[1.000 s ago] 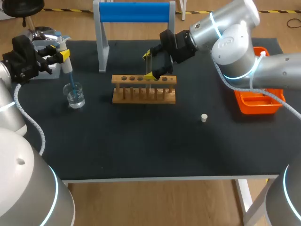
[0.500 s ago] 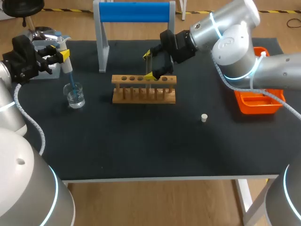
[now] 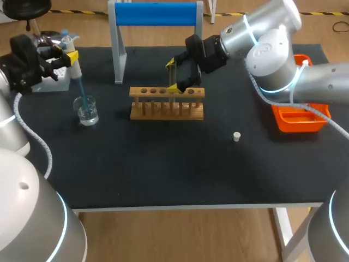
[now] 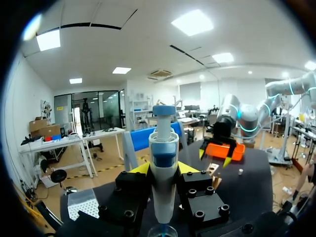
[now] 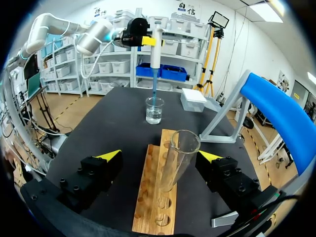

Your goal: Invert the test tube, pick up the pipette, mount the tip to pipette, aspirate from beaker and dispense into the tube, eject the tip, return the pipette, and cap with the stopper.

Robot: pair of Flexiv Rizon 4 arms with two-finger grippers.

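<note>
L gripper [image 3: 67,54] sits over the table's far-left corner, jaws closed narrow on the pipette [image 4: 163,168], w/ a yellow tip pressed on each side of its white body. The pipette is near upright, and its blue tip [image 3: 80,90] slants down w/ the end inside the beaker [image 3: 87,110]. That beaker is clear glass w/ some liquid in it, standing on the black table [image 3: 163,169] left of the wooden rack [image 3: 167,103]. R gripper [image 3: 173,75] hangs over the rack's right part, jaws wide. The test tube [image 5: 178,153] stands between them, mouth up, seated in a rack hole & leaning a little; in the R wrist view neither finger touches it. A small white stopper [image 3: 236,136] lies loose on the table front-right of the rack, well apart from it. At the table's right edge, under the R arm, is an orange tray [image 3: 299,121]. Behind the rack is a blue-topped stand [image 3: 155,13], and a white box [image 5: 193,100] sits near the beaker on the far-left side.
</note>
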